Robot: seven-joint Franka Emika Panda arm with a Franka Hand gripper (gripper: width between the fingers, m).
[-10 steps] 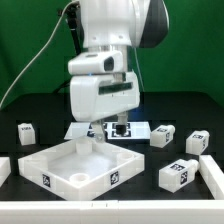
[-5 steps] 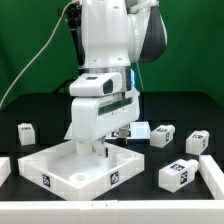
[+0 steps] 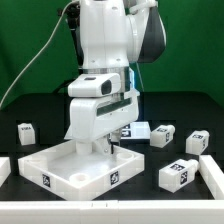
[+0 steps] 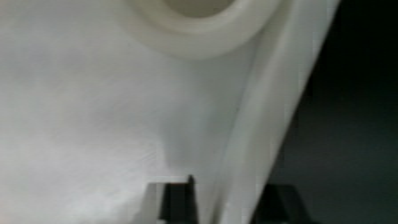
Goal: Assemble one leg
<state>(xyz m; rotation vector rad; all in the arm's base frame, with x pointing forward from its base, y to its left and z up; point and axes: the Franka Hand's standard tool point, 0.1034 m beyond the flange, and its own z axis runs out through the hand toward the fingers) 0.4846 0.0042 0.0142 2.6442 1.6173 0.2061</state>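
Note:
Several legs, small white tagged posts, lie on the black table: one at the exterior view's left (image 3: 27, 132), two at the right (image 3: 163, 135) (image 3: 197, 141), one at the front right (image 3: 177, 175). My gripper (image 3: 107, 148) is down at the far right wall of the large white square tray-like piece (image 3: 60, 176). In the wrist view my gripper (image 4: 228, 190) has one dark finger on each side of that thin white wall (image 4: 249, 120), not yet gripping it. A round hole (image 4: 192, 12) shows in the tray's corner. No leg is held.
The marker board (image 3: 135, 129) lies behind the tray, partly hidden by the arm. White bars stand at the exterior view's left edge (image 3: 4, 170) and right edge (image 3: 213, 176). A green curtain backs the scene.
My gripper has come down from above the marker board onto the tray's far right wall. In the last half second it has moved a little down and sideways. The legs have not moved.

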